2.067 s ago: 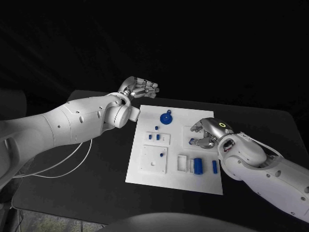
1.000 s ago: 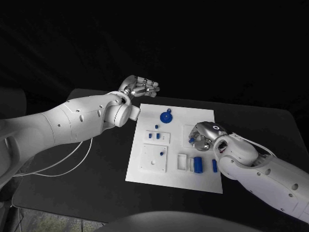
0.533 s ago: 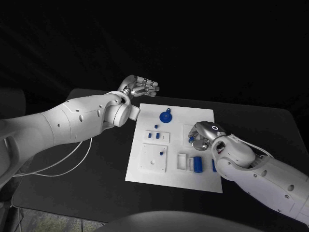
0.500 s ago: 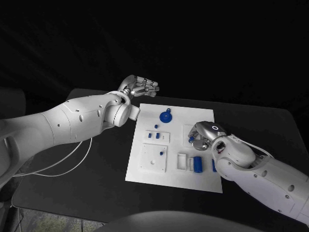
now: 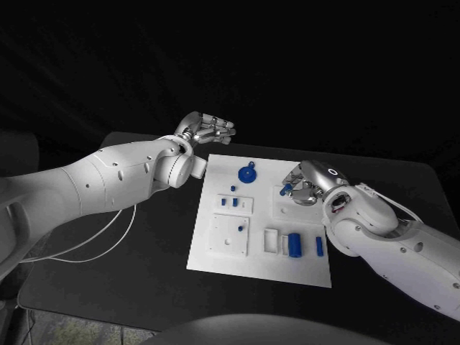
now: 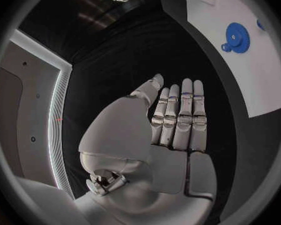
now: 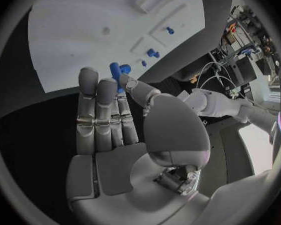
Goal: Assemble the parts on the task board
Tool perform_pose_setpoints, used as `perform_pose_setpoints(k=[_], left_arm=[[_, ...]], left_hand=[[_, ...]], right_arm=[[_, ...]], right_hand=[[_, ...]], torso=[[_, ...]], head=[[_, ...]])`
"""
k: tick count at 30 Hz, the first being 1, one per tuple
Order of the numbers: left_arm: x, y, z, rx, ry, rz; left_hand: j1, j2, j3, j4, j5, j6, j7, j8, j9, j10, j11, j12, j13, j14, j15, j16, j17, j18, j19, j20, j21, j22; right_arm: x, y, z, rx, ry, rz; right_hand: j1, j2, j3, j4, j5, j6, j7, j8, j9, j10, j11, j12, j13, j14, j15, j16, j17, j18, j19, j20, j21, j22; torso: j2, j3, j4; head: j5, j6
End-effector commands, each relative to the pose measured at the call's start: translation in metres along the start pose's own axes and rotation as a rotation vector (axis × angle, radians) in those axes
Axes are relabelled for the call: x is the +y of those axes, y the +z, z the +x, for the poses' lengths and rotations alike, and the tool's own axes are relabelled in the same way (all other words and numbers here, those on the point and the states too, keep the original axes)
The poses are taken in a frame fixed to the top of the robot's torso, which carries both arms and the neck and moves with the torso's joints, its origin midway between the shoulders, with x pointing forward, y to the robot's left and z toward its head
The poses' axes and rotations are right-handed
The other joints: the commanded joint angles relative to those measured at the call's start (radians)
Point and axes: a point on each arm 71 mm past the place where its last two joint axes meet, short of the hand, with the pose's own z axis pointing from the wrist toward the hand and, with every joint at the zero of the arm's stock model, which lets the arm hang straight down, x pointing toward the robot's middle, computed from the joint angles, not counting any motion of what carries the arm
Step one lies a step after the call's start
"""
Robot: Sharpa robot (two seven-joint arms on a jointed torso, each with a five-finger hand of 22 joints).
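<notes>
The white task board [image 5: 253,253] lies in the middle of the black table. My right hand [image 5: 311,181] hovers over the board's right side and pinches a small blue part [image 5: 286,191] between thumb and fingers; the right wrist view shows that blue part [image 7: 117,69] at the fingertips of the right hand [image 7: 115,130], above the task board [image 7: 78,30]. A blue gear [image 5: 248,173] sits near the board's far edge. Two blue pegs [image 5: 229,203] stand in a white block. Two blue parts [image 5: 307,246] lie near the front right. My left hand [image 5: 208,129] hangs beyond the board's far left corner and holds nothing; its fingers [image 6: 178,115] are straight.
A raised white block [image 5: 229,236] and a smaller white frame [image 5: 272,241] sit on the board's near half. A white cable [image 5: 95,244] trails over the table at the left. The left wrist view shows the blue gear [image 6: 238,35] on the board's corner [image 6: 262,85].
My right hand has risen and moved toward the board's far side, carrying the small blue part with it. The left arm and hand have stayed still.
</notes>
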Motion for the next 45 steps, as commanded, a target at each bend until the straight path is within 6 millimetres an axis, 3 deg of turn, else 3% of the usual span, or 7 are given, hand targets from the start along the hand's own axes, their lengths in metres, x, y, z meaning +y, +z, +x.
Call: perform_pose_setpoints(k=[1, 7, 14, 22, 31, 39, 45], left_arm=[[-0.001, 0.001, 0.002, 0.014, -0.005, 0.008], [-0.001, 0.001, 0.002, 0.012, -0.004, 0.008], [-0.002, 0.003, 0.005, 0.015, -0.003, 0.011], [-0.003, 0.004, 0.009, 0.018, -0.004, 0.014], [-0.003, 0.005, 0.011, 0.024, -0.006, 0.015], [-0.003, 0.004, 0.011, 0.026, -0.007, 0.014], [-0.003, 0.004, 0.011, 0.028, -0.007, 0.013]], left_hand=[[-0.003, -0.002, -0.002, 0.005, -0.005, -0.003, -0.003, -0.004, 0.001, -0.008, -0.002, 0.003, 0.0, 0.002, -0.002, -0.003, 0.001, 0.0, 0.006, 0.0, 0.003, -0.001], [-0.003, -0.002, -0.003, 0.005, -0.005, -0.003, -0.003, -0.004, 0.001, -0.008, -0.002, 0.003, 0.0, 0.0, -0.002, -0.004, 0.002, -0.002, 0.005, 0.0, 0.004, -0.004], [-0.003, -0.003, -0.004, 0.006, -0.005, -0.002, -0.003, -0.004, 0.001, -0.008, -0.002, 0.003, 0.0, -0.001, -0.002, -0.004, 0.003, -0.002, 0.004, 0.0, 0.004, -0.005], [-0.003, -0.003, -0.004, 0.006, -0.005, -0.002, -0.003, -0.004, 0.001, -0.008, -0.002, 0.003, 0.0, -0.001, -0.002, -0.004, 0.003, -0.002, 0.004, 0.0, 0.004, -0.005], [-0.003, -0.002, -0.004, 0.007, -0.005, -0.003, -0.003, -0.004, 0.001, -0.008, -0.002, 0.003, 0.0, -0.001, -0.001, -0.004, 0.003, -0.002, 0.005, 0.0, 0.004, -0.007], [-0.003, -0.002, -0.004, 0.007, -0.005, -0.003, -0.003, -0.004, 0.001, -0.008, -0.002, 0.003, 0.0, -0.001, -0.001, -0.004, 0.003, -0.002, 0.005, 0.0, 0.004, -0.007], [-0.003, -0.002, -0.004, 0.008, -0.005, -0.004, -0.003, -0.004, 0.001, -0.009, -0.002, 0.003, 0.0, -0.002, -0.001, -0.004, 0.004, -0.002, 0.004, 0.0, 0.005, -0.012]], right_arm=[[0.007, -0.002, -0.001, 0.038, 0.058, -0.002], [0.035, -0.002, 0.004, 0.04, 0.076, -0.083], [0.084, -0.006, 0.039, 0.089, 0.029, -0.229], [0.118, -0.016, 0.073, 0.147, -0.018, -0.333], [0.129, -0.024, 0.092, 0.179, -0.06, -0.379], [0.128, -0.029, 0.101, 0.19, -0.121, -0.394], [0.126, -0.031, 0.106, 0.173, -0.16, -0.386]], right_hand=[[-0.005, 0.002, -0.003, -0.002, 0.005, 0.017, -0.007, 0.005, 0.012, 0.03, -0.025, 0.003, -0.002, 0.0, -0.005, -0.004, 0.0, 0.016, 0.038, -0.006, 0.002, 0.001], [-0.004, 0.005, -0.008, -0.003, 0.005, 0.016, -0.007, 0.004, 0.013, 0.029, -0.025, 0.003, -0.002, 0.0, -0.005, -0.005, 0.0, 0.015, 0.038, -0.006, 0.0, 0.0], [-0.004, 0.005, -0.007, -0.004, 0.006, 0.017, -0.007, 0.005, 0.014, 0.03, -0.025, 0.003, -0.002, 0.0, -0.005, -0.005, 0.0, 0.015, 0.038, -0.006, -0.001, 0.0], [-0.006, 0.005, -0.001, -0.008, 0.008, 0.016, -0.007, 0.004, 0.016, 0.029, -0.024, 0.003, -0.002, 0.0, -0.004, -0.006, -0.001, 0.017, 0.038, -0.005, -0.003, 0.0], [-0.011, 0.001, 0.008, -0.012, 0.016, 0.017, -0.007, 0.004, 0.02, 0.031, -0.025, 0.003, -0.001, 0.0, -0.004, -0.004, -0.002, 0.018, 0.037, -0.005, 0.002, 0.004], [-0.013, -0.001, 0.012, -0.013, 0.017, 0.019, -0.008, 0.004, 0.022, 0.033, -0.025, 0.003, -0.001, 0.0, -0.004, -0.003, -0.002, 0.018, 0.037, -0.005, 0.006, 0.009], [-0.013, -0.004, 0.017, -0.012, 0.014, 0.021, -0.008, 0.004, 0.023, 0.035, -0.025, 0.003, -0.001, 0.0, -0.005, -0.002, -0.002, 0.018, 0.037, -0.005, 0.011, 0.014]], torso=[[0.001, -0.0003, -0.0009], [0.0, 0.0006, -0.0002], [0.001, 0.0002, 0.0039], [-0.001, -0.0026, 0.0012], [-0.001, -0.0006, 0.0003], [-0.001, 0.0005, -0.0014], [0.0, 0.0002, -0.001]], head=[[0.005, -0.002], [0.013, -0.003], [0.022, -0.006], [0.036, -0.013], [0.049, -0.019], [0.061, -0.025], [0.062, -0.025]])
